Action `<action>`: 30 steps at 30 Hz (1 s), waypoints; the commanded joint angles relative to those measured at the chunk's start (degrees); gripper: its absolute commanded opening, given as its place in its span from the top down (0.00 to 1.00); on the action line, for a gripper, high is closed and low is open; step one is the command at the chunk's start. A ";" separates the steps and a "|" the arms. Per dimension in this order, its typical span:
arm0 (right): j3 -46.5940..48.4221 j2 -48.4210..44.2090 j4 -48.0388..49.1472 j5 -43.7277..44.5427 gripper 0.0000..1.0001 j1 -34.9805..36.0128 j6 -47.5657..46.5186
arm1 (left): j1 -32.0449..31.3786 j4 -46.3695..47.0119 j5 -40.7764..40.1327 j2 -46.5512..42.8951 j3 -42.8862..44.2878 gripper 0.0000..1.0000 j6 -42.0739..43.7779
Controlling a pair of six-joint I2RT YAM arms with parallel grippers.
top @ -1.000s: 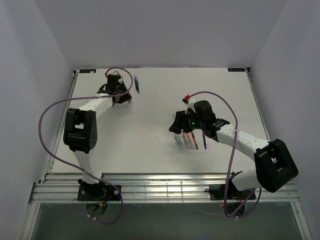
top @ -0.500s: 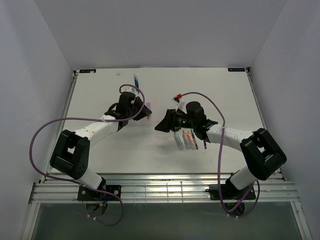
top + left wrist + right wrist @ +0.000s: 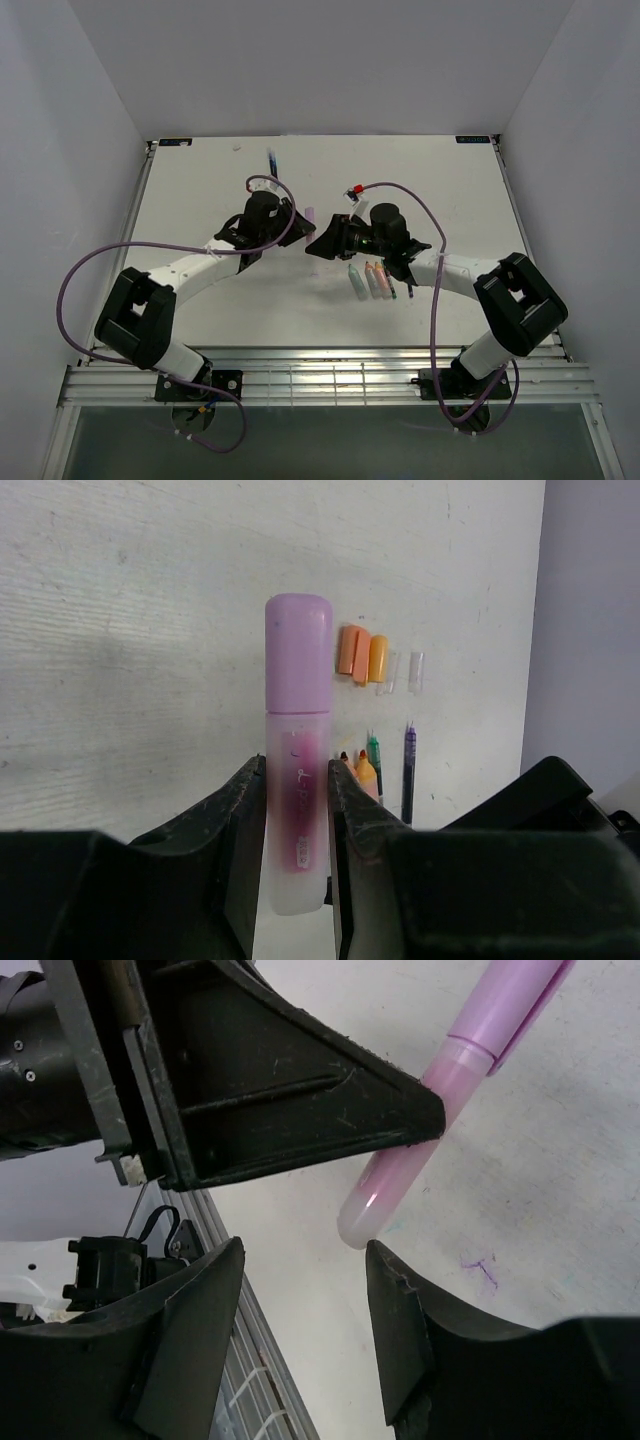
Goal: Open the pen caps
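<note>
Both arms have swung in since a second ago and now meet over the middle of the tabletop (image 3: pixel 190 200). The left gripper (image 3: pixel 297 772) is clamped on the pink pen (image 3: pixel 297 825), whose purple cap (image 3: pixel 298 650) is on. Only the right wrist view shows the right gripper (image 3: pixel 302 1250) with its jaws apart and the pen's clear end just ahead of them, untouched. The left wrist view shows loose caps (image 3: pixel 351 652) lying beyond the other pens (image 3: pixel 408 770).
</note>
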 commanded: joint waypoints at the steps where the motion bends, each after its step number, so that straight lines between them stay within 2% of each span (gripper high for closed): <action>1: 1.21 0.85 3.30 2.38 0.42 0.39 0.03 | -1.62 1.64 -0.54 -3.31 -0.22 1.00 -0.63; 7: 2.27 2.17 2.08 3.78 0.46 0.39 0.03 | -2.33 1.55 -0.89 -4.90 -1.01 1.00 -0.55; 22: 3.58 4.28 5.50 5.37 0.50 0.39 0.47 | -2.59 1.29 -0.72 -6.39 -2.07 1.00 -0.28; 25: 4.82 4.90 4.71 5.90 0.53 0.39 0.47 | -2.68 1.29 -0.63 -6.22 -2.07 1.00 -0.28; 28: 5.78 5.69 3.57 6.16 0.67 0.39 0.56 | -2.68 1.29 -0.63 -6.22 -2.07 1.00 -0.19; 29: 5.96 5.87 3.04 6.33 0.78 0.39 0.56 | -2.68 1.29 -0.63 -6.22 -2.07 1.00 -0.11; 30: 6.13 5.95 2.69 6.25 0.84 0.39 0.56 | -2.68 1.29 -0.72 -6.13 -1.98 1.00 -0.02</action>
